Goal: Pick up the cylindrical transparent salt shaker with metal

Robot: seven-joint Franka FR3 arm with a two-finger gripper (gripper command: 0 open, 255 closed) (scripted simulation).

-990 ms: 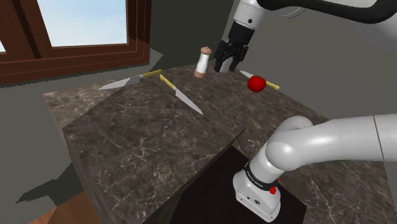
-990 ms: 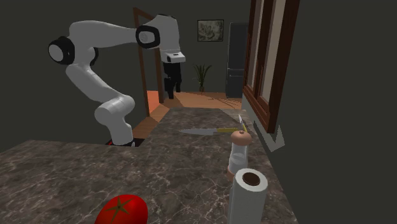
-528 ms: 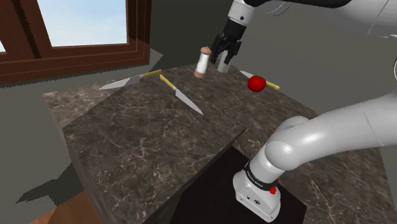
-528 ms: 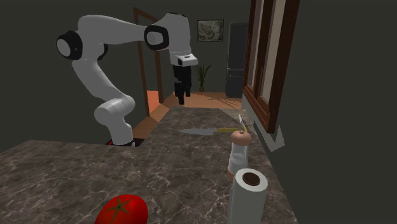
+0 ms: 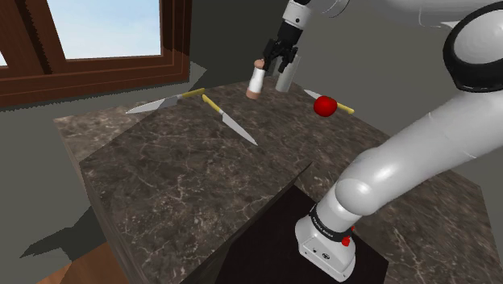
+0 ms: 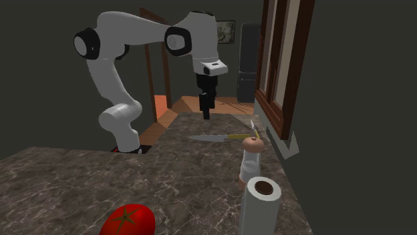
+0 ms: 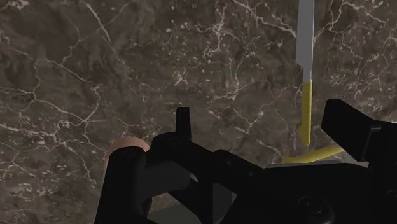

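The salt shaker [image 5: 256,81] is a pale cylinder with a brownish cap, standing upright at the far end of the dark marble counter [image 5: 193,173]. In the second exterior view the shaker [image 6: 251,161] stands near the window wall. My black gripper [image 5: 280,57] hovers above the counter, just above and to the shoulder view's right of the shaker's cap. In the second exterior view the gripper [image 6: 205,109] hangs well behind the shaker. In the wrist view the gripper [image 7: 235,143] has its fingers apart with nothing between them, and the shaker's cap [image 7: 125,146] peeks out beside one finger.
A white paper roll [image 5: 286,78] stands right beside the shaker, and again close by as the roll [image 6: 260,204]. A red tomato [image 5: 325,106] and several yellow-handled knives [image 5: 230,119] lie on the counter. One knife [image 7: 306,76] lies below the hand. A window frame [image 6: 281,67] borders the counter.
The arm has stretched out further and carried the gripper over the counter toward the shaker; in the second exterior view it moved right and lower. The shaker has not moved.
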